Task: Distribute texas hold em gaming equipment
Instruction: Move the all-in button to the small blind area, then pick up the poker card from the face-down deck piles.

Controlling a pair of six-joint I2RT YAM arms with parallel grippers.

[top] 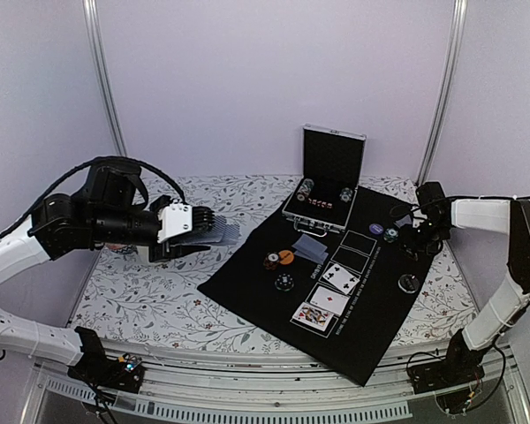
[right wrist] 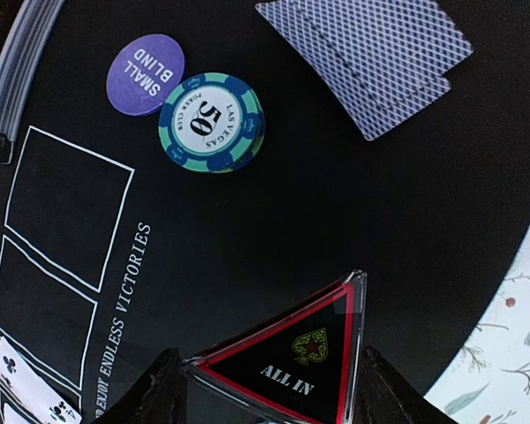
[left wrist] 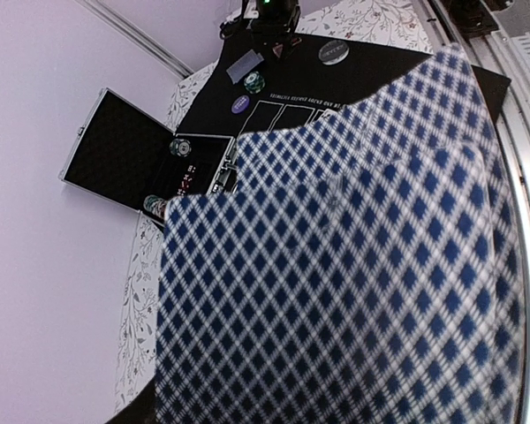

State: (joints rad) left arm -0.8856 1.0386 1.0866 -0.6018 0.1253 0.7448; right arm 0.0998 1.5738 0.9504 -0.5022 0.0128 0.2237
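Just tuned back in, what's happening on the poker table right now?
The left gripper holds several blue-backed cards over the floral table, left of the black mat. The right gripper clamps the triangular ALL IN marker over the mat's far right part, near the Small Blind disc, a 50 chip and two face-down cards. Three face-up cards lie in the mat's outlined boxes; two boxes are empty.

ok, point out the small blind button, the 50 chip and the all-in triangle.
small blind button (right wrist: 146, 74), right wrist view, centre of purple face.
50 chip (right wrist: 211, 122), right wrist view, white centre label.
all-in triangle (right wrist: 276, 355), right wrist view, black face above lettering.
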